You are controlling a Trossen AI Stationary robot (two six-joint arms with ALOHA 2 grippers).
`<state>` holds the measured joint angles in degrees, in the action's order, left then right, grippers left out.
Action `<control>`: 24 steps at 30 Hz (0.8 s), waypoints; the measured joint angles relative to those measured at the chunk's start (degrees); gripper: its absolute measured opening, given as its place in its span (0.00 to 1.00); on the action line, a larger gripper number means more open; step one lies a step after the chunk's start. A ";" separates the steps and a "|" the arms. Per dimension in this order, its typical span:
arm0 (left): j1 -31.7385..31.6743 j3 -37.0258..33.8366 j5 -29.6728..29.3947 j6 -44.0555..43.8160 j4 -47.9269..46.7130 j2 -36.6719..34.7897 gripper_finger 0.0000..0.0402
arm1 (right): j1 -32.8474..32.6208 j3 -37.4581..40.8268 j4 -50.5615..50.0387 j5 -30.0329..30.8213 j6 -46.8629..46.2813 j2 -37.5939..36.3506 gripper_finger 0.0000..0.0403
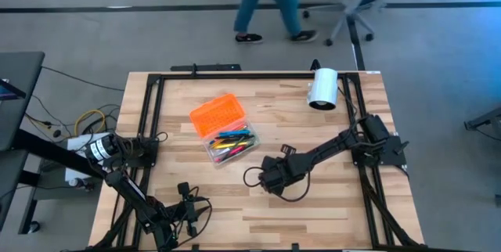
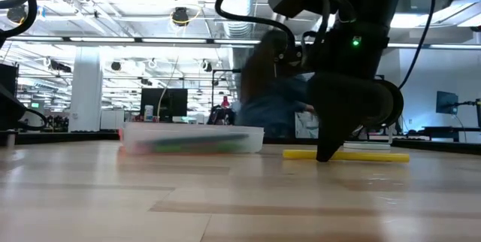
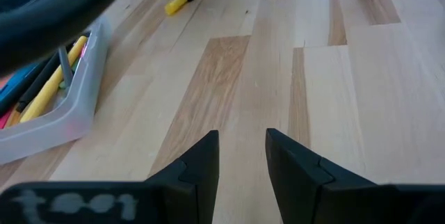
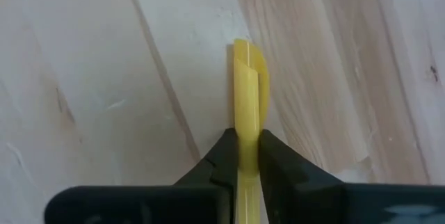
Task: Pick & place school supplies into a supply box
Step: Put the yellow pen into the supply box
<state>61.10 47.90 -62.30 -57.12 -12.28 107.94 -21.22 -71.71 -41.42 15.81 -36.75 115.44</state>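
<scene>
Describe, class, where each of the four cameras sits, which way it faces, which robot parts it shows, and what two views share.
High: overhead, straight down on table, box, both arms.
Low: table height, level across; right gripper on yellow pencil.
Left wrist: past left gripper, open over bare wood.
Right wrist: down on right gripper, shut on the pencil.
Shared: low and right wrist both show the gripped pencil.

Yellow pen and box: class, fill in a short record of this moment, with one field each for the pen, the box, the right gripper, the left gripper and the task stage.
pen: yellow pen lying flat on the table, apart from the box
box: clear box open, pens inside, orange lid beside it
right gripper: right gripper shut on the yellow pen, down at the table
left gripper: left gripper open, holding nothing, at the table's near left
stage: pen gripped, not yet lifted
</scene>
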 joint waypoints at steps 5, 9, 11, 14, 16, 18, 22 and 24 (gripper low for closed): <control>0.00 0.00 0.00 0.25 0.01 0.00 0.27 | -1.04 0.00 0.55 1.56 1.46 0.07 0.08; 0.00 0.00 -0.04 0.35 0.01 0.00 0.27 | -1.64 -0.02 0.98 1.77 2.82 0.07 0.08; 0.00 0.00 -0.04 0.37 0.01 0.00 0.27 | -1.71 -0.02 1.07 2.11 2.83 0.07 0.07; 0.00 0.00 -0.07 0.37 0.01 0.00 0.27 | -1.70 -0.02 1.16 2.13 2.83 0.07 0.08; 0.00 0.00 -0.17 0.39 0.01 0.00 0.27 | -1.63 -0.04 1.17 2.13 2.81 0.07 0.09; 0.00 0.00 -0.33 0.39 0.01 0.00 0.27 | -1.63 -0.06 1.21 2.11 2.79 0.07 0.10; -0.01 0.00 -0.55 0.39 0.01 -0.01 0.27 | -1.63 -0.06 1.28 2.13 2.77 0.07 0.10; -0.02 0.00 -0.56 0.39 0.01 -0.02 0.27 | -1.63 -0.06 1.29 2.12 2.77 0.07 0.10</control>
<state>61.08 47.90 -62.86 -56.73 -12.27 107.92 -22.85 -71.77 -40.13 17.92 -33.98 115.50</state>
